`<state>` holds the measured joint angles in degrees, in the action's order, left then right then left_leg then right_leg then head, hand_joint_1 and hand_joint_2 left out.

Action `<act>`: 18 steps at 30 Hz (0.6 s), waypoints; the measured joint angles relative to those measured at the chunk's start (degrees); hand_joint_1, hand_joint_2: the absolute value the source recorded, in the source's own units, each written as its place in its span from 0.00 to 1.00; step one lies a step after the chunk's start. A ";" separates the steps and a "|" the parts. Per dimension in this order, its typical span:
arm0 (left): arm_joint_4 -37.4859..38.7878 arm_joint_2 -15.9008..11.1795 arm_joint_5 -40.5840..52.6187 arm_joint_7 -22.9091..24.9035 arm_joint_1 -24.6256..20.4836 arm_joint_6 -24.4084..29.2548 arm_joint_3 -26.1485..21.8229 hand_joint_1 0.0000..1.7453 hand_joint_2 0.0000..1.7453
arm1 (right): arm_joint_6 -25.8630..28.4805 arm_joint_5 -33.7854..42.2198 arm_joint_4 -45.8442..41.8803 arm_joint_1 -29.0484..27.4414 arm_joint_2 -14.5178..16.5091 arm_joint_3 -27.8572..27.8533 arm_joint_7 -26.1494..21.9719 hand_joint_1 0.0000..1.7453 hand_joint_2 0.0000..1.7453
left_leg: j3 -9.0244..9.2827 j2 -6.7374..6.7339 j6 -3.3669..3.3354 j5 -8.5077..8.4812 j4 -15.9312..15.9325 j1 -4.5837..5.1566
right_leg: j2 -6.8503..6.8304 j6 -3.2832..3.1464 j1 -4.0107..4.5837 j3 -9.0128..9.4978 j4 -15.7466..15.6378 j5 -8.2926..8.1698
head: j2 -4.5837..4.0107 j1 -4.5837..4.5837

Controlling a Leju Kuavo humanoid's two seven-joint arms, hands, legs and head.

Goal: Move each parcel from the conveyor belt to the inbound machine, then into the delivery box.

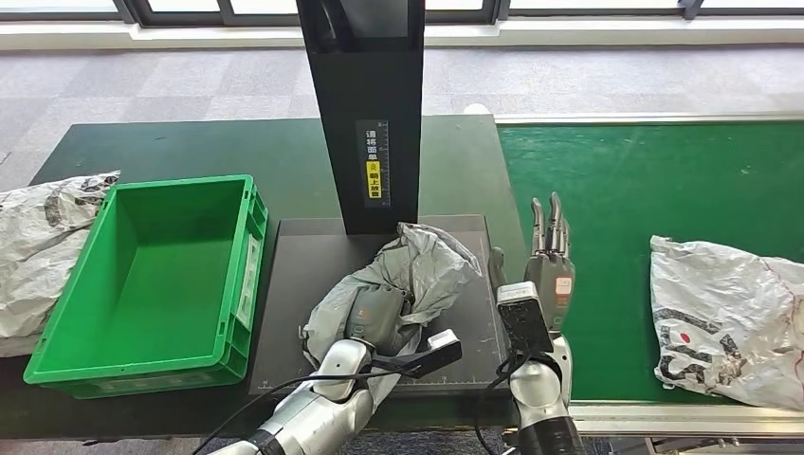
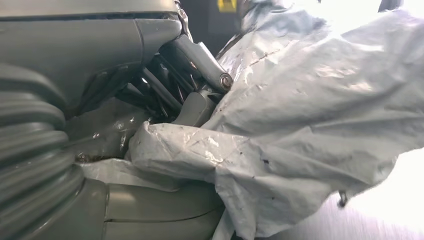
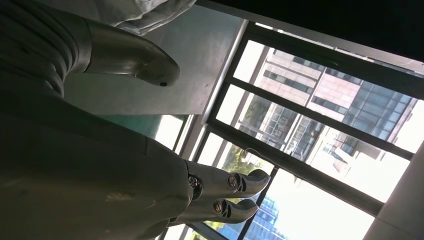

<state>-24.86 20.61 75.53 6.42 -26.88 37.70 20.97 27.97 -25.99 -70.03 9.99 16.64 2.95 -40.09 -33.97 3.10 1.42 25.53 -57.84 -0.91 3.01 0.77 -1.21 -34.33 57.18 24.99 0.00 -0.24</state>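
The grey parcel (image 1: 408, 275), a crumpled, glossy plastic mailer, lies on the dark scanner plate (image 1: 294, 284) near its middle, just in front of the black post (image 1: 365, 104). My left hand (image 1: 377, 318) holds a fold of it, fingers buried in the slack film. My right hand (image 1: 550, 261) hangs beside the plate, holding nothing, fingers straight and together. To do this well I should lift high, since the limp bag will drag, then carry it left to the green box (image 1: 152, 275). A white parcel (image 1: 725, 318) waits on the green belt (image 1: 616, 180).
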 joint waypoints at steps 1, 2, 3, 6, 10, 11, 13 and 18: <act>-2.18 -0.08 1.74 -0.54 1.13 0.84 -1.40 1.00 1.00 | -0.03 -0.11 0.00 -0.06 0.01 -0.02 -0.01 0.00 1.00 | -0.03 -0.03 0.01 0.00 0.00 0.00 | 0.05 0.00 0.00 -0.05 0.01 0.00 | 0.00 0.01; -5.38 -0.28 3.40 -1.55 2.42 1.43 -3.27 1.00 1.00 | -0.05 -0.20 0.00 -0.12 0.02 -0.04 -0.01 0.00 1.00 | -0.08 -0.07 0.02 0.00 0.00 -0.01 | 0.11 -0.01 0.00 -0.12 0.01 -0.01 | 0.00 0.01; -9.13 -0.53 4.71 -2.69 3.73 1.78 -5.36 1.00 1.00 | -0.05 -0.27 0.00 -0.20 0.02 -0.07 0.00 0.00 1.00 | -0.11 -0.10 0.03 0.00 0.00 -0.01 | 0.16 -0.01 0.00 -0.18 0.02 -0.01 | 0.00 0.02; -17.87 -1.21 5.83 -4.78 5.97 2.28 -10.90 1.00 1.00 | -0.03 -0.33 0.00 -0.38 0.08 -0.39 0.01 0.00 1.00 | -0.18 -0.10 0.05 0.00 0.00 -0.03 | 0.16 -0.02 0.01 -0.25 0.02 -0.01 | 0.00 0.02; -27.25 -1.71 6.07 -6.58 8.28 2.32 -15.51 1.00 1.00 | 0.28 0.25 0.00 -0.37 0.12 -0.74 -0.01 0.00 1.00 | -0.27 -0.04 0.05 0.00 0.00 -0.05 | 0.08 -0.04 0.02 -0.28 0.04 0.01 | 0.00 0.02; -29.64 -1.81 5.91 -7.09 8.82 2.32 -16.47 1.00 1.00 | 0.41 0.45 0.00 -0.38 0.12 -0.75 -0.01 0.00 1.00 | -0.27 -0.05 0.05 0.00 0.00 -0.05 | 0.08 -0.04 0.02 -0.28 0.04 0.01 | 0.00 0.03; -33.85 -2.04 5.59 -7.87 9.74 2.32 -18.10 1.00 1.00 | 0.60 0.69 0.00 -0.39 0.12 -0.76 0.00 0.00 1.00 | -0.28 -0.03 0.05 0.00 0.00 -0.05 | 0.08 -0.04 0.02 -0.28 0.04 0.02 | 0.00 0.03; -42.04 -2.51 4.27 -9.12 11.44 2.32 -20.63 1.00 1.00 | 0.84 0.68 0.00 -0.83 0.12 -0.83 -0.02 0.00 1.00 | -0.31 0.00 0.05 0.00 0.00 -0.04 | 0.00 -0.04 0.02 -0.28 0.03 0.03 | 0.00 0.04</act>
<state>-66.90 18.10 79.81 -2.69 -15.43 40.02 0.34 28.81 -25.31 -70.03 9.16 16.76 2.12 -40.11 -34.28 3.10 1.47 25.53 -57.84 -0.96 3.01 0.73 -1.19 -34.61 57.21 25.02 0.00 -0.20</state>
